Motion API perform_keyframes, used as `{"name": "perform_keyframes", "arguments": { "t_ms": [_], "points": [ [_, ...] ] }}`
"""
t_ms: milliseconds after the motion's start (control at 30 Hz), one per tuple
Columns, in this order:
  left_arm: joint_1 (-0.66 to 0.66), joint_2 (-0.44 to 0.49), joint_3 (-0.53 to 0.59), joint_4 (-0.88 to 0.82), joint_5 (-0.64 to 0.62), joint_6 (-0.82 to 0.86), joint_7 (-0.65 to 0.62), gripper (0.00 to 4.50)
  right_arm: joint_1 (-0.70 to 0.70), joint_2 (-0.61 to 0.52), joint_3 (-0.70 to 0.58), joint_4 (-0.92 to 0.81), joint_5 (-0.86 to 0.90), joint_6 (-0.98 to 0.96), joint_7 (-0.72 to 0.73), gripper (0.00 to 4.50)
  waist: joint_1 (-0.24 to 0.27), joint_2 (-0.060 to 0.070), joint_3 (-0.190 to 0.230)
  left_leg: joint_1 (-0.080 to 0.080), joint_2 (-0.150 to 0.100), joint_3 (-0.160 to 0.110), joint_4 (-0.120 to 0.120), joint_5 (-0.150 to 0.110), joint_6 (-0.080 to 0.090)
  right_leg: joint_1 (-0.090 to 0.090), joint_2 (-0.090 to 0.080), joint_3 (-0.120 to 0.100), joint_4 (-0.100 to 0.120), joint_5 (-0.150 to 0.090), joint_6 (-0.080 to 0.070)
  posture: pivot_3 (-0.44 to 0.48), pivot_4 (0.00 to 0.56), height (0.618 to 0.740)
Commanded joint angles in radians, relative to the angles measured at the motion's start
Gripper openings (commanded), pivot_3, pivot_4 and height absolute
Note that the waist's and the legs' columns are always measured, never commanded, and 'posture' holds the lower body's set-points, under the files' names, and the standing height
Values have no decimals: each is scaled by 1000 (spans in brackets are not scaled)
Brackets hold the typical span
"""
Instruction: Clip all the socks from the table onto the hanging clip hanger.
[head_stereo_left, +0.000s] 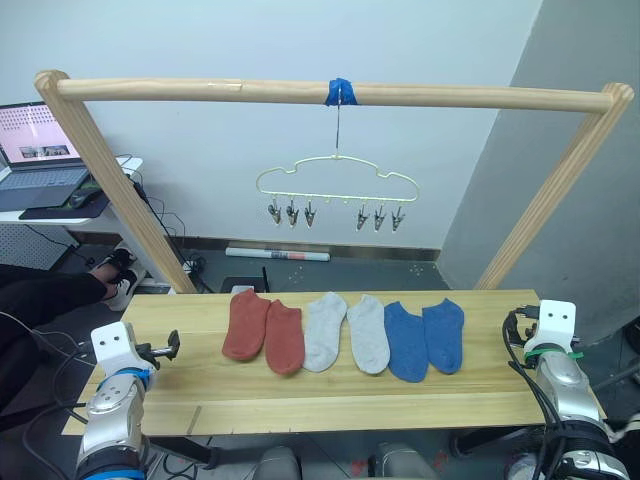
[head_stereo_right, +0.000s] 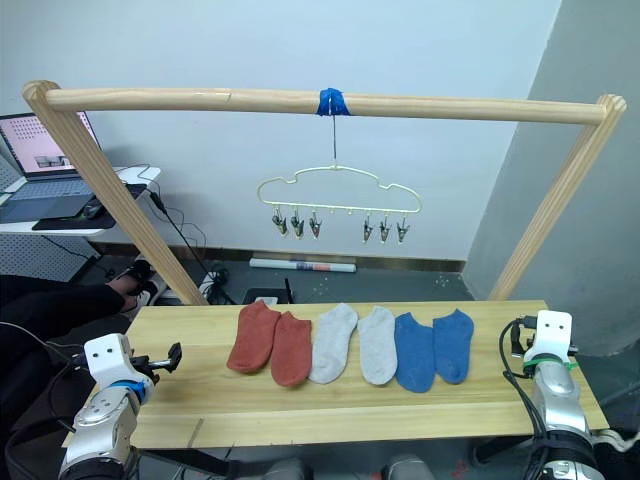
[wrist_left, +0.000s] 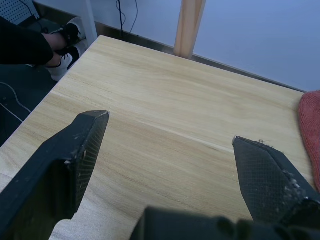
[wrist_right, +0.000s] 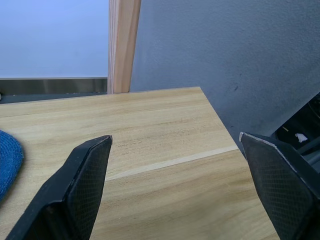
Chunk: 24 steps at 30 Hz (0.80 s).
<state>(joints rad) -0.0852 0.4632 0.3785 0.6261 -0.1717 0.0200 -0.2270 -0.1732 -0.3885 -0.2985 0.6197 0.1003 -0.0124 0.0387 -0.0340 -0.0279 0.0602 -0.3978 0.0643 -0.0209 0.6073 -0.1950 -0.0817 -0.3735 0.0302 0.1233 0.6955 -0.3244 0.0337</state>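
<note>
Here, six socks (head_stereo_left: 345, 333) line the table (head_stereo_left: 300, 400).

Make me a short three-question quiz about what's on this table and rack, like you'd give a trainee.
1. How many socks lie on the table?
2. True or false: a sock already hangs from the clip hanger.
3. Which colour pair lies nearest the right gripper? A red, B grey, C blue.

Key:
1. Six.
2. False; all its clips are bare.
3. C. Both this and the left gripper are open and hold nothing.
</note>
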Motion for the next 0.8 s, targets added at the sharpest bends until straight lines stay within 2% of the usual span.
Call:
{"name": "perform_keyframes", "arguments": {
  "t_ms": [33, 567, 700, 800],
  "points": [
    [-14, 23, 0, -18, 6, -7, 4, 4487, -15, -20, -13, -22, -1, -22, -3, 4283, 0, 0, 0, 0, 0, 0, 0, 0, 0, 0, 0, 0, 0, 0, 0, 89, 31, 740],
    [17, 17, 10, -101, -12, 11, 0, 4487, -8, -26, -7, -52, -2, -13, 6, 4283, 0, 0, 4, 0, 0, 0, 0, 0, 0, 0, 0, 0, 0, 0, 0, 90, 60, 740],
    [61, 7, 11, -219, -42, 13, -45, 4487, 8, -36, 14, -105, -11, -7, 38, 4283, 0, 1, 11, 0, 0, 1, 0, 0, 0, 0, 0, 1, 0, 0, -1, 79, 79, 740],
    [124, 9, 9, -369, -74, 38, -93, 4487, 39, -44, 42, -223, 0, 21, 110, 4283, 0, 1, 29, 0, 1, 2, 0, 0, 0, 0, 0, 3, -1, -2, -4, 71, 118, 740]
  ]
}}
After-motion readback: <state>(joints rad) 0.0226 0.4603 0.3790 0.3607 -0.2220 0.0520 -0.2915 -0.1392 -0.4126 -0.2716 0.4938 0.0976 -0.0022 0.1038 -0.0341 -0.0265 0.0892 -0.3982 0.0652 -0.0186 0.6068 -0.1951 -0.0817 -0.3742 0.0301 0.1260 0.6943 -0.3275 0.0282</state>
